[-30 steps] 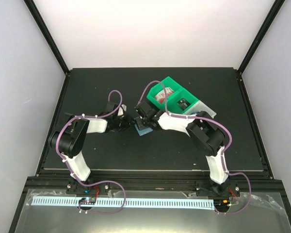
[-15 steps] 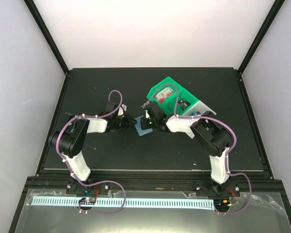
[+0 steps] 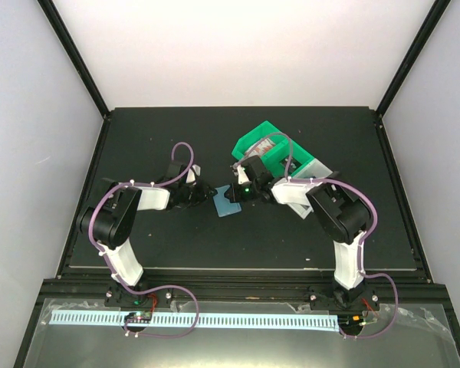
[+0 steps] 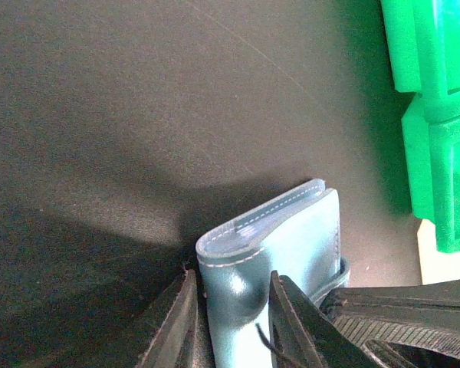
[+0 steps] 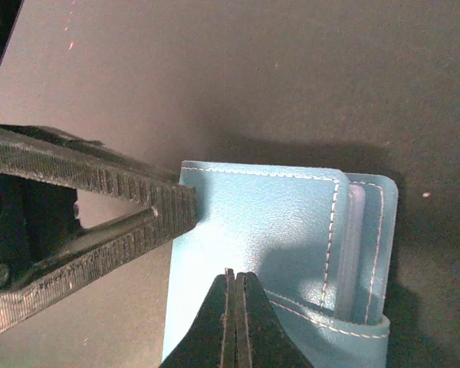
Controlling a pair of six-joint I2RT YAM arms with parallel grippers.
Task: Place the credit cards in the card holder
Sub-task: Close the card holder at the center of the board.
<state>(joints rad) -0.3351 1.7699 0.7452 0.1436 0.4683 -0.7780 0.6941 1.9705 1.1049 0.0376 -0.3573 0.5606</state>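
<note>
The card holder (image 3: 228, 202) is a teal-blue wallet, folded, lying mid-table between the two arms. My left gripper (image 4: 231, 310) is part open around its folded edge, and the soft cover (image 4: 299, 238) sits between the fingers. My right gripper (image 5: 235, 282) is shut with nothing in it, its tip resting on the wallet's upper flap (image 5: 268, 222). One finger of the left gripper (image 5: 92, 207) touches the flap's left edge. Thin layered edges (image 5: 355, 245) show between the covers. I cannot tell whether they are credit cards or pockets, and no loose credit cards are in view.
A green plastic bin (image 3: 264, 148) holding something red and white stands just behind the right gripper, with a white bin (image 3: 319, 167) to its right. The green bin (image 4: 435, 115) is also close on the right in the left wrist view.
My right gripper has turned over the wallet, uncovering more of it. The left gripper has kept its place.
</note>
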